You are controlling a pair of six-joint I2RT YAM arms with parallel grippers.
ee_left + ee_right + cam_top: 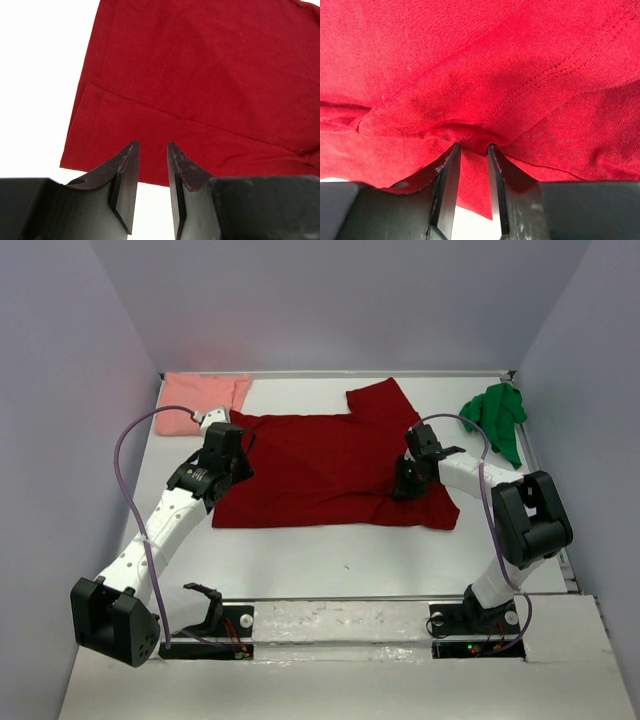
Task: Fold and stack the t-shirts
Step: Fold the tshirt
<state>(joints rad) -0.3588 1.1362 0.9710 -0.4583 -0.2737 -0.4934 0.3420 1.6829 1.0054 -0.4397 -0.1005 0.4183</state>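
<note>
The dark red t-shirt lies spread flat in the middle of the table, one sleeve pointing to the back. My left gripper hovers over its left edge; its jaws stand open with nothing between them. My right gripper is down on the shirt's right side near the front corner. A pucker of red cloth rises into the gap between its fingertips, and the jaws still stand apart around it. The pale pink t-shirt lies at the back left. At the back right sits the green t-shirt, crumpled.
White table with grey walls on three sides. A purple cable loops up from each arm. Bare table shows in front of the red shirt, between it and the arm bases.
</note>
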